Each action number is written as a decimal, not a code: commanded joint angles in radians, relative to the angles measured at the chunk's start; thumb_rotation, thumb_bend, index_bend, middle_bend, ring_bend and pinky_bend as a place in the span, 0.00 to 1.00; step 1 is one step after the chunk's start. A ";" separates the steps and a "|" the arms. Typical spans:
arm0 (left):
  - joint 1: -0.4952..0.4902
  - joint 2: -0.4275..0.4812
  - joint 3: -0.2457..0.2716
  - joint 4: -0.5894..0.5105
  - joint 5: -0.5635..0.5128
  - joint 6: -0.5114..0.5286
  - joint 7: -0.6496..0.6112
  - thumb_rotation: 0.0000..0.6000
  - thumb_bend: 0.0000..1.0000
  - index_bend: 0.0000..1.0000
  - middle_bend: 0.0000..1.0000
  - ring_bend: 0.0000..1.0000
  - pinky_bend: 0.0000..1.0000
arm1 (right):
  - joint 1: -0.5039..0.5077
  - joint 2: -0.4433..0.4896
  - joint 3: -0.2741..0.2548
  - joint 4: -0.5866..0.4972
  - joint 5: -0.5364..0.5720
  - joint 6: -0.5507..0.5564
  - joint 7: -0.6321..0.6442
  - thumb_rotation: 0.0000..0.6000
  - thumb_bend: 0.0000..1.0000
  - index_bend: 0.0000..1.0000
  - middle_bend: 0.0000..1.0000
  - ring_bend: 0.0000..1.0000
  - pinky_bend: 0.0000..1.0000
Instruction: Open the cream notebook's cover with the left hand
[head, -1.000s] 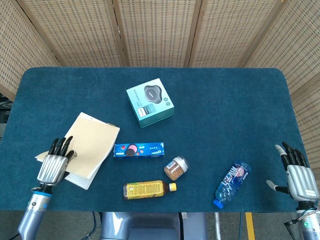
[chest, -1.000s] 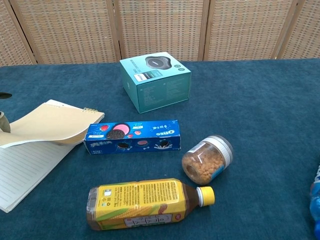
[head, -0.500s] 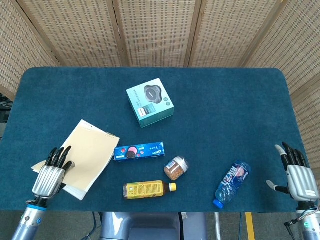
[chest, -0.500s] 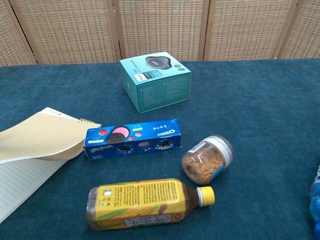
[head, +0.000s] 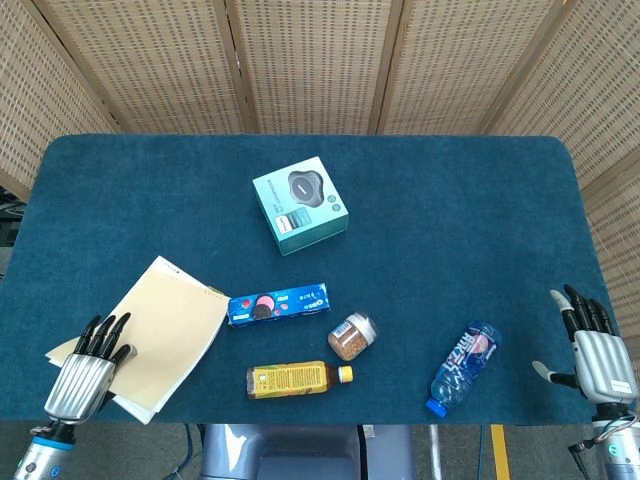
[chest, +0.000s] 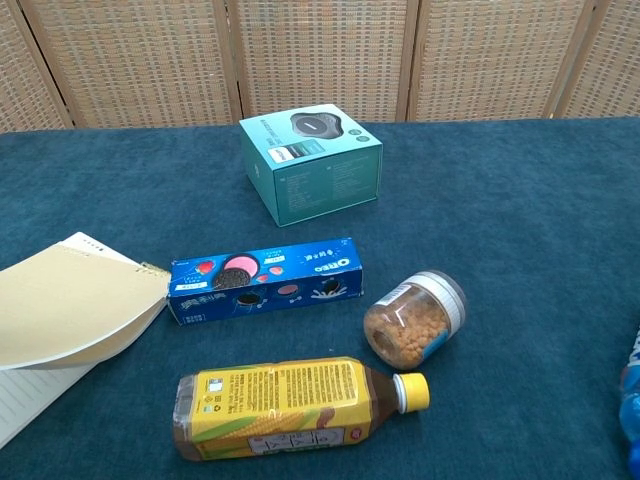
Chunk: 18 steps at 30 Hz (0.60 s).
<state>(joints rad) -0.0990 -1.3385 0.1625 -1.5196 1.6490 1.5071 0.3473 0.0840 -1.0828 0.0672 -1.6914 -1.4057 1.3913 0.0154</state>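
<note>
From the head view I see my left hand (head: 78, 373) grasping the cream paper notebook's cover (head: 165, 330) near the worktop's front-left corner; the chest view shows only the cover raised. My right hand (head: 595, 350) is released.

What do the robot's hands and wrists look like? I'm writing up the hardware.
Both the left hand and the right hand have black fingers on a ribbed silver-grey metallic back. Each sits on a grey wrist with a small blue-ringed round marking.
</note>
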 joint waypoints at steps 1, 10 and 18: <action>0.012 0.009 0.010 -0.001 0.008 0.003 -0.005 1.00 0.72 0.82 0.00 0.00 0.00 | 0.000 0.000 0.000 0.000 0.000 0.000 0.000 1.00 0.05 0.03 0.00 0.00 0.00; 0.055 0.041 0.044 0.006 0.060 0.043 -0.013 1.00 0.72 0.82 0.00 0.00 0.00 | 0.000 0.001 -0.002 -0.003 -0.001 -0.002 -0.004 1.00 0.05 0.03 0.00 0.00 0.00; 0.084 0.059 0.055 0.010 0.098 0.074 -0.007 1.00 0.72 0.82 0.00 0.00 0.00 | -0.001 0.002 -0.002 -0.004 -0.001 -0.001 -0.003 1.00 0.05 0.03 0.00 0.00 0.00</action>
<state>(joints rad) -0.0168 -1.2804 0.2163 -1.5107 1.7456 1.5803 0.3401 0.0831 -1.0809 0.0653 -1.6958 -1.4064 1.3906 0.0124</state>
